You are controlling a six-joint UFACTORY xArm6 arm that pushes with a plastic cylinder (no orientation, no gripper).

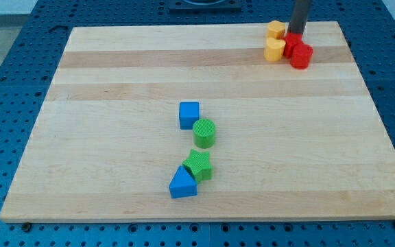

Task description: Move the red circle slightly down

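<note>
Two red blocks sit close together at the view's top right: one (pixel 293 45) right under the rod and one (pixel 302 55) just below and right of it. The lower one is the circle. Two yellow blocks lie to their left, one (pixel 276 29) near the top edge and one (pixel 274 49) below it, touching the red pair. My tip (pixel 296 33) stands at the top edge of the upper red block, between it and the upper yellow block.
Near the board's middle lie a blue cube (pixel 189 114), a green cylinder (pixel 204 132) just below it, a green star (pixel 199 165) and a blue triangle (pixel 182 183). The wooden board (pixel 115 82) rests on a blue perforated table.
</note>
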